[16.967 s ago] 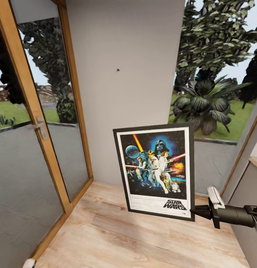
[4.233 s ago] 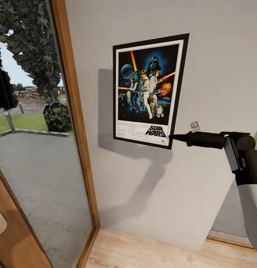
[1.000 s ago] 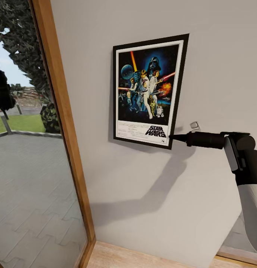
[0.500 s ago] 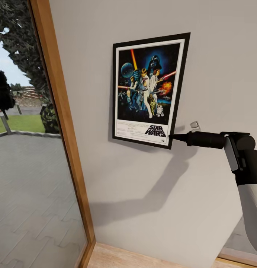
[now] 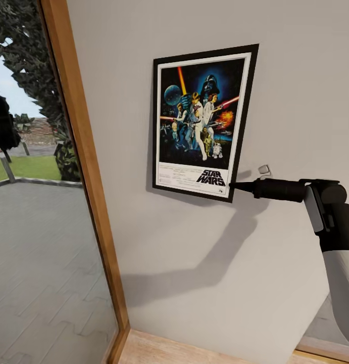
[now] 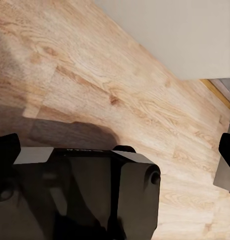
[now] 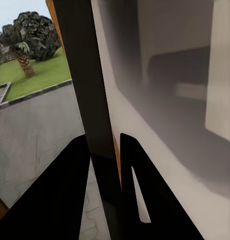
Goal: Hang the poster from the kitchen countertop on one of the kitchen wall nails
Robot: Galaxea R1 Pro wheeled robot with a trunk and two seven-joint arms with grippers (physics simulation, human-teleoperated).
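The poster (image 5: 202, 121), black-framed with a white border and "STAR WARS" lettering at the bottom, stands upright and close against the grey wall (image 5: 194, 263). My right gripper (image 5: 234, 186) reaches in from the right and is shut on the poster's lower right corner. In the right wrist view the two dark fingers (image 7: 75, 195) pinch the frame's black edge (image 7: 90, 90). My left gripper (image 6: 117, 147) hangs low over the wooden floor (image 6: 119, 85), open and holding nothing. No nail is visible; the poster covers that part of the wall. The kitchen countertop is out of view.
A tall wooden door frame (image 5: 81, 167) with glass stands to the left of the wall, with a paved terrace and trees outside. A strip of wooden floor (image 5: 159, 351) runs along the wall's foot. My right forearm (image 5: 336, 237) fills the right edge.
Seventeen seconds ago the poster was held low above the floor; now it is raised against the wall. Over the last second the camera, poster and right gripper stay put.
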